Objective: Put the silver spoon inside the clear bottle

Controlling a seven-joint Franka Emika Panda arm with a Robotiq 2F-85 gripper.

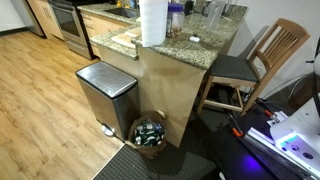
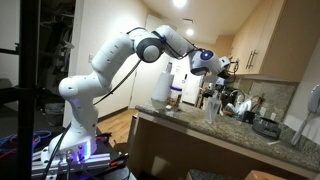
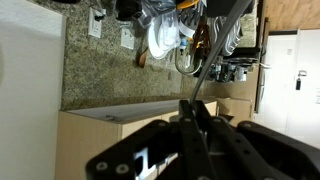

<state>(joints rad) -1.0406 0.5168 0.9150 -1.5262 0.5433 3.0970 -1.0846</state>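
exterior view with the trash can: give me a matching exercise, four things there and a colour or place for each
Things:
1. paper towel roll
2. trash can
3. paper bag
4. chair

Colour and place:
a. wooden, drawn up to the counter's end
b. silver, on the floor against the counter's side
c. white, upright on the counter
d. brown, on the floor, holding bottles

Pairs: 1-c, 2-b, 3-d, 4-a

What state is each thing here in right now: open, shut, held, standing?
Gripper: shut on a thin handle.
Spoon: apparently that handle, held up in the air.
Trash can: lid shut.
Paper towel roll: upright on the counter.
Chair: drawn up to the counter.
Paper bag: on the floor, full.
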